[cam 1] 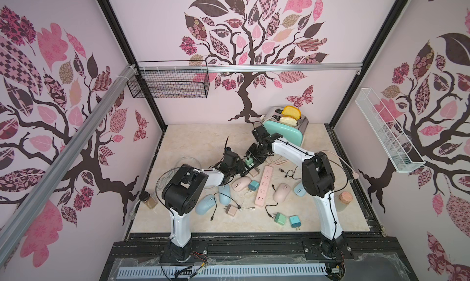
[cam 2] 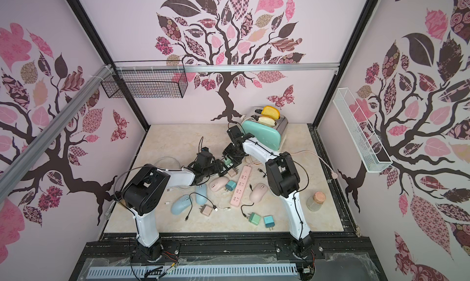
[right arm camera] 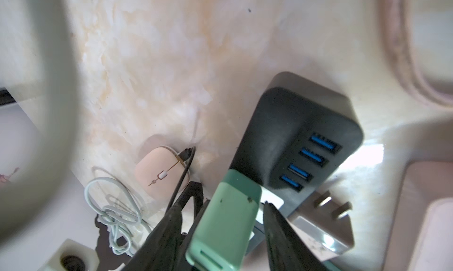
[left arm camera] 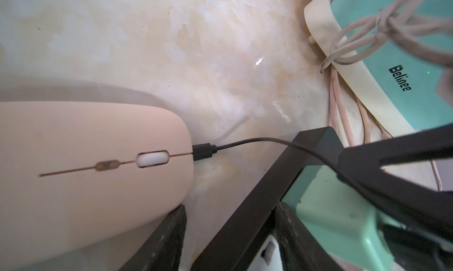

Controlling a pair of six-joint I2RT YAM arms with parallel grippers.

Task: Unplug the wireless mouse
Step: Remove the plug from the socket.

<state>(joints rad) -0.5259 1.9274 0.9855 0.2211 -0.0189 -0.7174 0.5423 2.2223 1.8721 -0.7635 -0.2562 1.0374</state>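
A pale pink wireless mouse (left arm camera: pixel 93 174) (right arm camera: pixel 159 176) lies on the marble tabletop with a black plug (left arm camera: pixel 202 152) in its front end. Its thin black cable (left arm camera: pixel 257 141) runs toward a mint-green adapter (left arm camera: pixel 331 220) (right arm camera: pixel 228 220) (cam 1: pixel 248 161) (cam 2: pixel 227 161). My left gripper (left arm camera: pixel 255 168) (cam 1: pixel 241 166) is open beside the mouse, with bare table and the edge of a black USB hub between its fingers. My right gripper (right arm camera: pixel 221 206) (cam 1: pixel 250 160) has a finger on each side of the green adapter, very close to it. Whether they press on it does not show. Both top views hide the plugged mouse under my left wrist.
A black USB hub (right arm camera: pixel 294 135) and a grey pronged adapter (right arm camera: pixel 326 220) lie by the right gripper. A mint toaster (cam 1: pixel 284 131) stands behind. A pink power strip (cam 1: pixel 264 188), more mice, chargers and loose cables crowd the front. A cork-topped jar (cam 1: pixel 344 201) stands at the right.
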